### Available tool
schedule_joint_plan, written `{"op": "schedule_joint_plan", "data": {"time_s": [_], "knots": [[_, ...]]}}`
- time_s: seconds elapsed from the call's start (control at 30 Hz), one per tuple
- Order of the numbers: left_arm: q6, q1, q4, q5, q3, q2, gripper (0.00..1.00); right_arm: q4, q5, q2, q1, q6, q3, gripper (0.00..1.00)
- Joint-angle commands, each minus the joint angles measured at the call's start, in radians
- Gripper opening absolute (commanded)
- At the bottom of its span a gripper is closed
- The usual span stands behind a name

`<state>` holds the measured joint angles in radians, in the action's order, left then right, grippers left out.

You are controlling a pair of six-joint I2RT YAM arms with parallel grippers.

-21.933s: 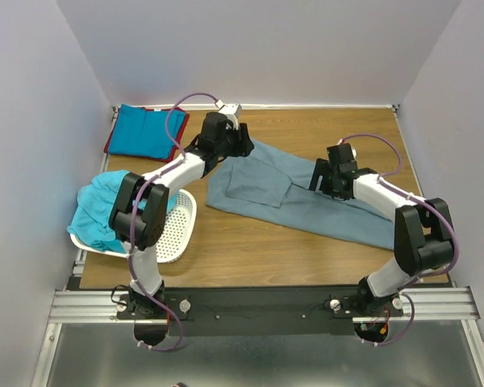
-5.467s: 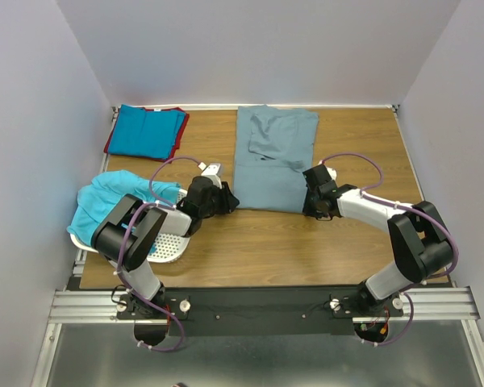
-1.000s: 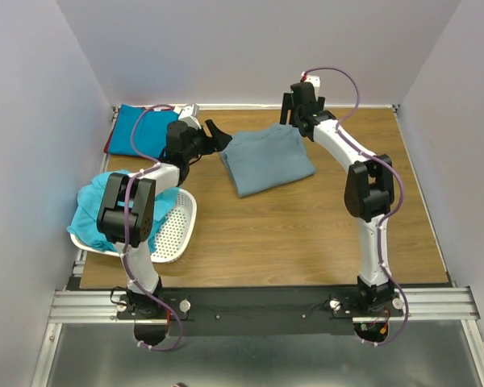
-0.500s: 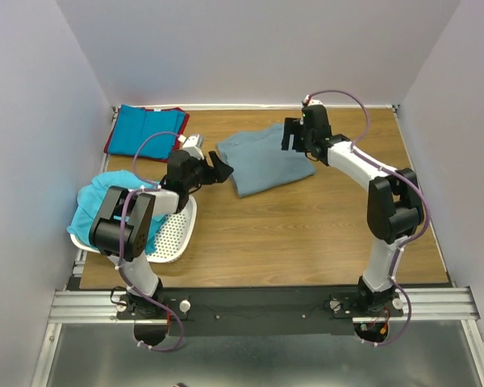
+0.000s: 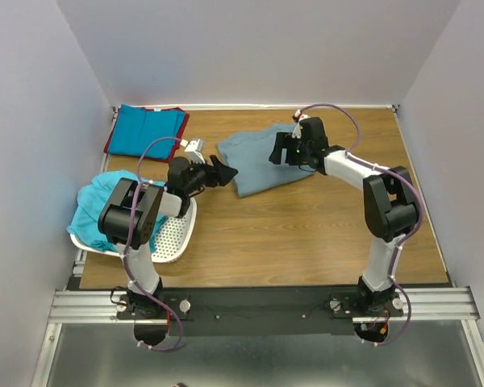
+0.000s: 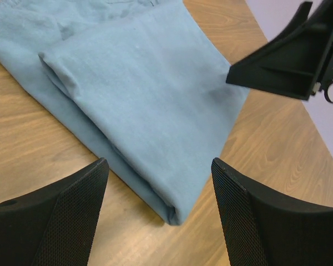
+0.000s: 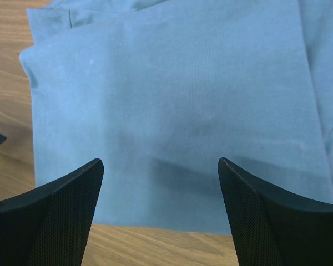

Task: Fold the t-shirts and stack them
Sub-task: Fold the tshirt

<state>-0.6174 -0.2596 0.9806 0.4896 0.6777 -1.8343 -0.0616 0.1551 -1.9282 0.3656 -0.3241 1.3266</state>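
A folded grey-blue t-shirt (image 5: pixel 262 161) is pictured flat on the wooden table (image 5: pixel 306 234), just ahead of the left gripper (image 5: pixel 224 171). That gripper's jaws are spread wide and empty, and one folded corner of the shirt is pointed into the gap between them. The right gripper (image 5: pixel 279 153), likewise held wide with nothing gripped, is poised over the shirt's opposite side. The shirt's long axis is laid from one gripper towards the other, skewed to the table's edges.

Lab test cell: plain walls (image 5: pixel 258 48), aluminium rail (image 5: pixel 81 306)
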Motion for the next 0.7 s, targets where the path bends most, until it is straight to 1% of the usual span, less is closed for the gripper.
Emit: {"op": "schedule_joint_plan", "data": {"time_s": [0.0,0.03,0.2,0.23,0.3,0.33,0.4,0.43,0.53,0.67], "knots": [[0.007,-0.004,-0.049,-0.045,0.081,-0.049,0.82,0.028,0.04,-0.035,0.007,-0.02,-0.024,0.9],[0.011,-0.004,-0.109,-0.075,0.097,-0.057,0.82,0.026,0.041,-0.037,0.007,-0.023,-0.027,0.9],[0.027,-0.003,-0.261,-0.16,0.195,-0.071,0.82,0.028,0.032,-0.037,0.007,-0.026,-0.036,0.9],[0.033,-0.004,-0.331,-0.189,0.213,-0.072,0.83,0.026,0.026,-0.037,0.007,-0.026,-0.038,0.9],[0.038,-0.004,-0.394,-0.212,0.25,-0.08,0.83,0.028,0.018,-0.032,0.007,-0.029,-0.044,0.9],[0.039,-0.004,-0.395,-0.215,0.259,-0.082,0.83,0.028,0.018,-0.034,0.006,-0.029,-0.044,0.9],[0.045,-0.006,-0.442,-0.218,0.295,-0.098,0.83,0.028,0.017,-0.032,0.007,-0.029,-0.046,0.9],[0.048,-0.007,-0.492,-0.226,0.312,-0.108,0.83,0.028,0.014,-0.032,0.007,-0.033,-0.046,0.9],[0.051,-0.018,-0.549,-0.241,0.355,-0.137,0.83,0.026,0.011,-0.032,0.007,-0.038,-0.046,0.9],[0.041,-0.02,-0.565,-0.241,0.364,-0.155,0.83,0.028,0.008,-0.031,0.007,-0.043,-0.046,0.9]]}}
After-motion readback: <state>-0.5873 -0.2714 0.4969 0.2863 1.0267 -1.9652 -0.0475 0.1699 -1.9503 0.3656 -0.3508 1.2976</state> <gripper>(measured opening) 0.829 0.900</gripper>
